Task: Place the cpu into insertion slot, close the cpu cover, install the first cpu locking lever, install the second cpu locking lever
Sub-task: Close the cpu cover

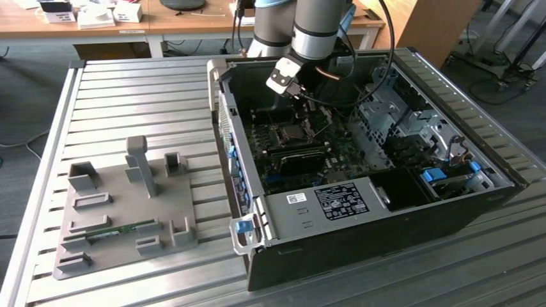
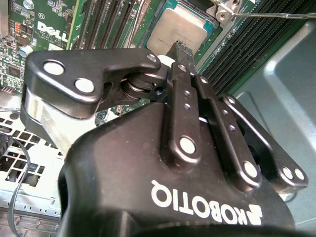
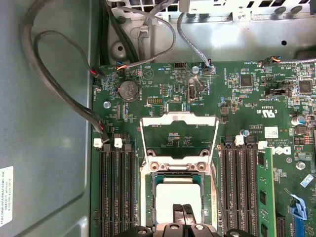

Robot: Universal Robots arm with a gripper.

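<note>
I'm working inside the open computer case (image 1: 367,256), hanging over the green board (image 3: 237,98). The gripper (image 3: 183,213) is pointing down with its jaws together, probably acting as a pusher. The cover (image 3: 177,117) is lying flipped back, exposing the slot. The chip (image 3: 170,195) is sitting in it, under the tips.

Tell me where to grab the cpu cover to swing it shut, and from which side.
Probably its free bar, opposite the hinge. The cover stands swung open beside the cpu, hinged along the edge nearest it, and the large opening lets one finger pass through to pinch that thin bar. Come from above, on the coin battery side.
</note>
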